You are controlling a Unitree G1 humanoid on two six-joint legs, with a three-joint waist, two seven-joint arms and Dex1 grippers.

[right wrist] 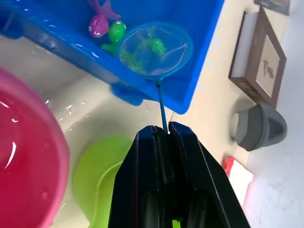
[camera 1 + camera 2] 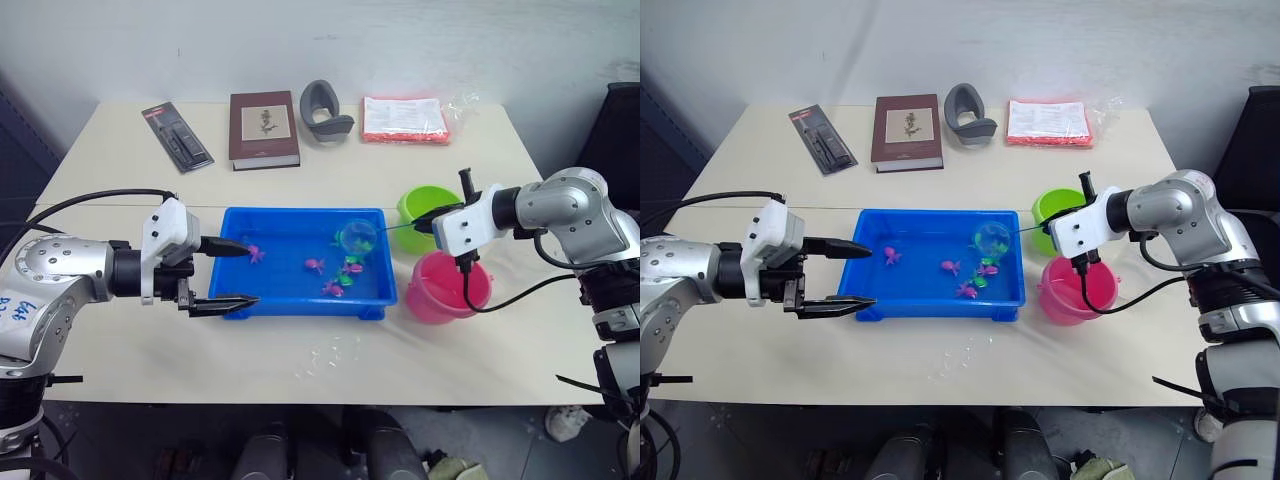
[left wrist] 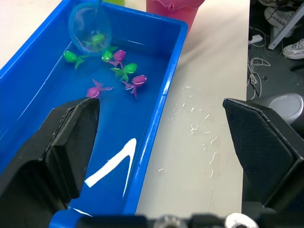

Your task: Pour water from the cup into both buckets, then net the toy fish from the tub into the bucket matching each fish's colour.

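The right gripper (image 1: 164,135), jaws clamping the blue-rimmed mesh hand net (image 1: 154,49), is lifting a green toy fish (image 1: 157,46) beyond its jaws, over the shallow bright-blue plastic tub (image 2: 300,300). The left gripper (image 2: 232,274) is spreading wide, empty jaws above the tub's left end.

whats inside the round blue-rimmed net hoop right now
One small green toy fish sits in the clear mesh of the blue-rimmed net, held over the bright-blue plastic tub by the right gripper. Whether the mesh bottom touches the water cannot be seen.
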